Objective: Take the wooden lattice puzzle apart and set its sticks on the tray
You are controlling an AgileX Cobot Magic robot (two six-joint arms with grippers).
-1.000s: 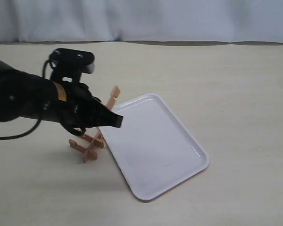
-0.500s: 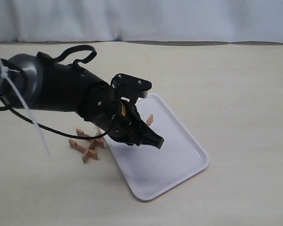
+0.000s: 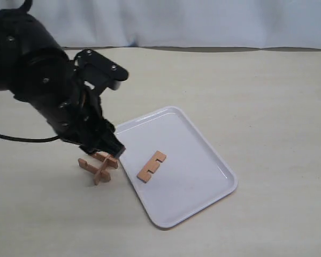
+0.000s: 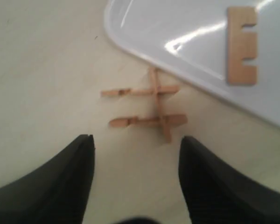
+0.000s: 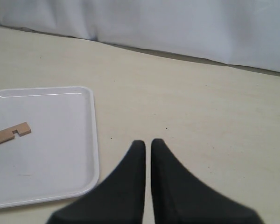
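Exterior: the puzzle (image 3: 99, 167) stands just beside the tray (image 3: 224, 174), on the left arm's side; one stick (image 3: 151, 166) lies flat inside the tray. Left wrist: the left gripper (image 4: 136, 140) hovers near the puzzle, jaws wide apart, empty. The wood is judged light, stiff and loosely notched; pinch one projecting stick end. Right wrist: the right gripper (image 5: 148, 142) sits beside the tray, jaws nearly together, holding nothing.

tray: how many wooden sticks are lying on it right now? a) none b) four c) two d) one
D: a single notched stick lies flat on the tray, while the other sticks sit crossed together on the table beside the tray's edge.
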